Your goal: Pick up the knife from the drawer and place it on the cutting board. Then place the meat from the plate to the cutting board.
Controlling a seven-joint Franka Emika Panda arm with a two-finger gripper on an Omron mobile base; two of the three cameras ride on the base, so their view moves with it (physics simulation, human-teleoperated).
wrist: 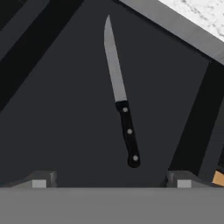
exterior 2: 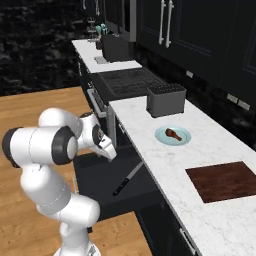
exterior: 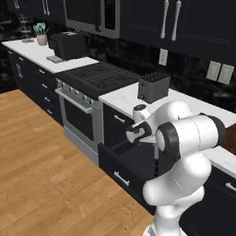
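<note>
The robot's arm bends low over the open drawer [exterior 2: 107, 187], fingers [wrist: 41, 180] spread wide and empty above the knife [wrist: 120, 94].

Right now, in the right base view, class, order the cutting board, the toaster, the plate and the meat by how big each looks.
1. cutting board, though nearest the camera
2. toaster
3. plate
4. meat, clearly smallest

- Knife [wrist: 121, 94]: grey blade, black handle with pale rivets.
- Drawer [wrist: 57, 131]: dark inside.
- Cutting board [exterior 2: 225, 181]: dark reddish-brown wood.
- Plate [exterior 2: 184, 138]: pale blue.
- Table [exterior 2: 150, 150]: white marbled.
</note>
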